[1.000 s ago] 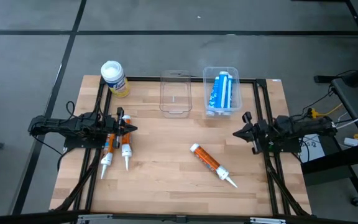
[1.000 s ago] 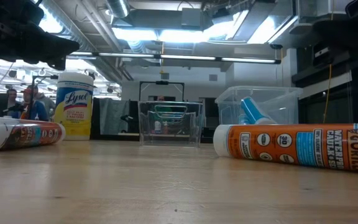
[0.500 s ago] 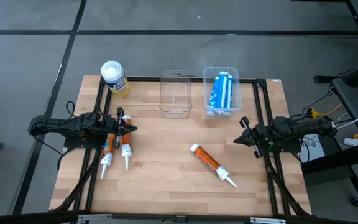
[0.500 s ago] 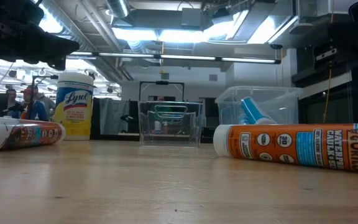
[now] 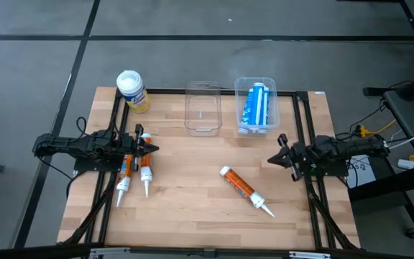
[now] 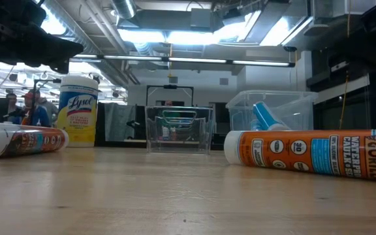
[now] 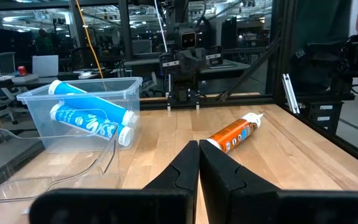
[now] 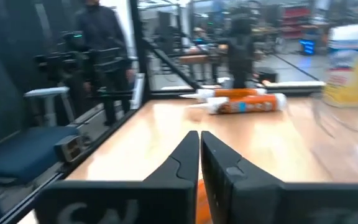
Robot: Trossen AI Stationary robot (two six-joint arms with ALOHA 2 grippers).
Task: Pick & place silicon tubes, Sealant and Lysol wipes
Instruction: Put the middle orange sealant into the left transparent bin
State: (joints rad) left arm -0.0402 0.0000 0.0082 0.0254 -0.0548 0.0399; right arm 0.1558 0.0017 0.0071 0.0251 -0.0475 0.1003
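Observation:
The Lysol wipes canister (image 5: 131, 90), yellow-labelled with a white lid, stands upright at the table's far left corner. Two orange sealant tubes (image 5: 135, 173) lie side by side near the left edge, nozzles toward the near edge. A third orange tube (image 5: 244, 191) lies slantwise at mid-table. Two blue-and-white tubes (image 5: 256, 104) lie in a clear bin (image 5: 256, 129) at the far side. My left gripper (image 5: 153, 149) hovers shut above the two left tubes, pointing level toward the right. My right gripper (image 5: 272, 158) hovers shut at the right edge, pointing level toward the left.
An empty clear bin (image 5: 203, 108) stands at the far middle, between the canister and the bin with the tubes. Black frame rails (image 5: 304, 144) run along the table's left, right and far sides. A person (image 8: 98, 37) stands beyond the table in the right wrist view.
My right gripper has tipped and rolled a little at the wrist while staying in the same place at the right edge. Its fingers stay together.

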